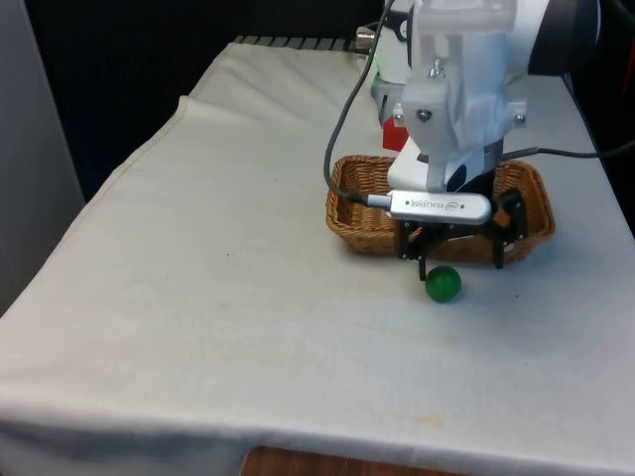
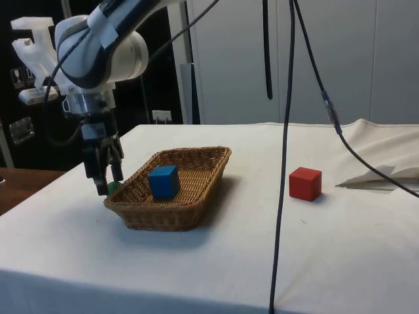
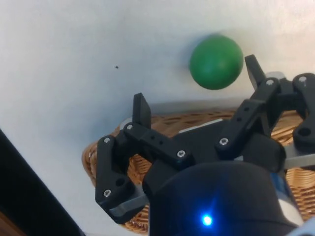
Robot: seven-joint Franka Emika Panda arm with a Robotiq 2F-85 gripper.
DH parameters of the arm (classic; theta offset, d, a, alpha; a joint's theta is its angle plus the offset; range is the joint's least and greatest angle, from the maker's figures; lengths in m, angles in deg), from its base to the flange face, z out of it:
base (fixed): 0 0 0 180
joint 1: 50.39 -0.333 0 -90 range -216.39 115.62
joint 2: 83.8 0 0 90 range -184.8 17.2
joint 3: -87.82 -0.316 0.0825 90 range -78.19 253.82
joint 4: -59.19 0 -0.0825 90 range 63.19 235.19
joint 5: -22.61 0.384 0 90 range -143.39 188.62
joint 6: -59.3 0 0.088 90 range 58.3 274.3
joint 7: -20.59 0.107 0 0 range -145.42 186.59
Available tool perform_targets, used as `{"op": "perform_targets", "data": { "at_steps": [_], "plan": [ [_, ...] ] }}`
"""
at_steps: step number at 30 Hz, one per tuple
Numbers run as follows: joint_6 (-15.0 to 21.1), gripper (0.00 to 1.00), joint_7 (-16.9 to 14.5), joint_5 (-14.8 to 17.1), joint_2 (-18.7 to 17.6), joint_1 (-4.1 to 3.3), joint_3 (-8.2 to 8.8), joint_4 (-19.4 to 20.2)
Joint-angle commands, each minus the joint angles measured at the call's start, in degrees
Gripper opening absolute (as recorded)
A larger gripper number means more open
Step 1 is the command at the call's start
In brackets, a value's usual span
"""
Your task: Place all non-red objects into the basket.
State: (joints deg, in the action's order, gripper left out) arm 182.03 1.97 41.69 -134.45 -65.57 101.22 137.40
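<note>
Overhead, the white robot arm reaches straight down, its black two-finger pincer [image 1: 462, 260] hanging with fingers spread and nothing between them, just above the near rim of a brown woven wicker basket [image 1: 354, 220]. Small grey lettering on the silver bar by the wrist reads "REALSENSE". One small green ball [image 1: 444, 284] lies on the white-clothed counter [image 1: 218, 278], just outside the basket beside the fingertips. Inside the basket sits a blue cube [image 2: 163, 181], hidden by the arm in the front view. One red cube [image 2: 306, 183] rests on the cloth well apart from the basket.
</note>
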Motion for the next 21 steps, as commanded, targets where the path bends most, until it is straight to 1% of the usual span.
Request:
{"op": "perform_targets", "data": {
  "at_steps": [1, 2, 3, 4, 5, 12, 13, 14, 20, 21],
  "plan": [
    [-0.06, 1.00, 0.23, -0.57, -0.34, -0.23, 0.29, -0.34],
    [0.00, 1.00, 0.29, -0.74, -0.40, -0.23, 0.29, -0.34],
    [0.00, 1.00, 0.06, -0.46, -0.06, 0.00, 0.00, -0.06],
    [0.06, 1.00, 0.29, -0.92, -0.46, -0.23, 0.29, -0.34],
    [0.17, 1.00, 0.34, -1.15, -0.57, -0.29, 0.29, -0.34],
    [0.97, 1.00, 0.46, -2.12, -1.83, -0.29, 0.29, -0.80],
    [0.97, 1.00, 0.06, -1.66, -1.09, -0.06, 0.00, -0.11],
    [1.09, 1.00, 0.52, -2.46, -2.12, -0.34, 0.40, -1.03],
    [1.20, 1.00, 1.43, -3.90, -2.86, -0.46, 0.46, -2.12],
    [1.49, 1.00, 0.92, -3.50, -2.58, -0.11, 0.06, -1.72]
  ]
}}
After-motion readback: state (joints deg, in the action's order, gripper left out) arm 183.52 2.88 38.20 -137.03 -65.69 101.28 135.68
